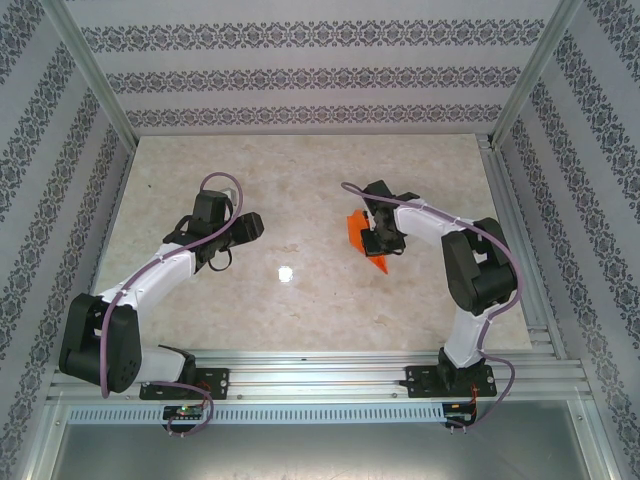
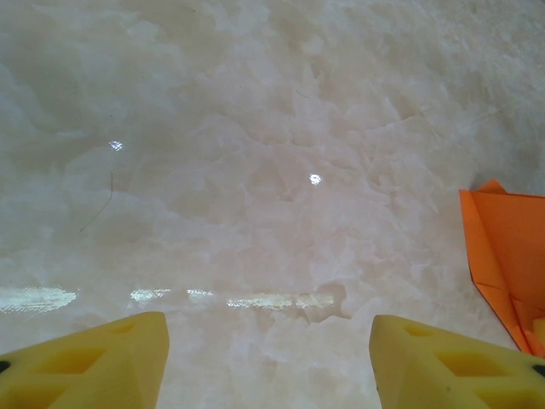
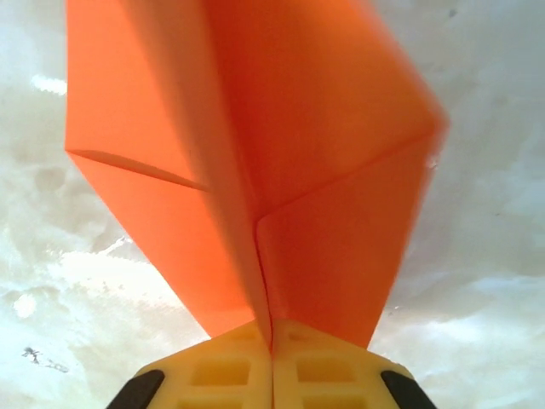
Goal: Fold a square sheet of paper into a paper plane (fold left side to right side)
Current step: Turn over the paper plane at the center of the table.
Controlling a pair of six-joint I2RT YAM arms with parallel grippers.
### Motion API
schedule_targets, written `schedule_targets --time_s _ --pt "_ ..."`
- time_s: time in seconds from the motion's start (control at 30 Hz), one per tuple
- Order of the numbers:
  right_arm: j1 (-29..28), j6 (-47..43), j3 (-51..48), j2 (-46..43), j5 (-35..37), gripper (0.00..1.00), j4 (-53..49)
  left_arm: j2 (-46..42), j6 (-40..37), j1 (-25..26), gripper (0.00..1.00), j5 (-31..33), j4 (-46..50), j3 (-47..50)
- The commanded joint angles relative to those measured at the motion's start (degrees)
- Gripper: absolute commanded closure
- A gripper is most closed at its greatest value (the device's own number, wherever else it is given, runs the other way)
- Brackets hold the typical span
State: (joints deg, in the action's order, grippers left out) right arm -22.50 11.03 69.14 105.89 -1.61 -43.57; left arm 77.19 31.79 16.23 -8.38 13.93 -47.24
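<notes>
The right fingers (image 3: pixel 228 373) were clenched on the plane (image 3: pixel 281 128) at its centre crease, probably to sharpen the fold; it fanned out ahead of them. The left fingers (image 2: pixel 94 362) hung spread and empty, the plane off to their right.

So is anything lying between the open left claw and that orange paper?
No, the stretch is bare: just pale marbled tabletop between the left claw and the orange paper, clearest in the left wrist view, also from above.
</notes>
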Motion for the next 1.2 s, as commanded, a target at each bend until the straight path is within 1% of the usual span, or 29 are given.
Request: schedule_targets --time_s 0.0,0.1,0.27,0.37,0.4,0.53,0.7,0.87,0.97,1.17 --pt "1.45 -0.3 1.7 -0.91 -4.12 1.0 -0.24 0.97 -0.5 -0.55 0.36 -0.53 -1.1 -1.71" --pt "1.84 0.56 1.57 -2.5 -10.1 1.0 -0.86 1.1 -0.46 -0.46 0.36 -0.67 -1.27 -1.76" --pt "2.12 4.99 -0.13 -5.46 -16.47 1.0 -1.63 1.34 -0.49 -0.53 0.36 -1.02 -1.45 -1.71" --pt "2.09 10.0 -3.59 -6.63 -20.63 1.0 2.23 2.21 -0.37 -0.52 0.36 -1.88 -2.15 -1.71" --pt "2.11 11.16 -4.41 -6.65 -20.66 1.0 3.28 2.61 -0.28 -0.46 0.36 -2.22 -2.52 -1.73" --pt "1.55 12.01 -4.76 -3.85 -14.89 0.98 3.54 4.44 0.21 -0.39 0.36 -3.86 -3.77 -2.06" --pt "0.19 10.01 -1.76 -1.79 -6.23 0.86 -0.25 5.03 0.11 -0.22 0.36 -4.37 -3.91 -2.37" --pt "-0.66 8.16 0.97 0.02 -1.92 0.8 -2.88 4.96 0.22 -0.08 0.36 -4.14 -4.08 -1.93" --pt "-0.88 7.78 1.86 1.2 -1.6 0.8 -3.03 4.9 0.29 -0.13 0.36 -4.1 -4.07 -1.97" --pt "-2.17 8.11 2.68 3.46 -3.56 0.79 -2.41 4.9 -0.08 -0.13 0.36 -3.84 -3.39 -2.12"
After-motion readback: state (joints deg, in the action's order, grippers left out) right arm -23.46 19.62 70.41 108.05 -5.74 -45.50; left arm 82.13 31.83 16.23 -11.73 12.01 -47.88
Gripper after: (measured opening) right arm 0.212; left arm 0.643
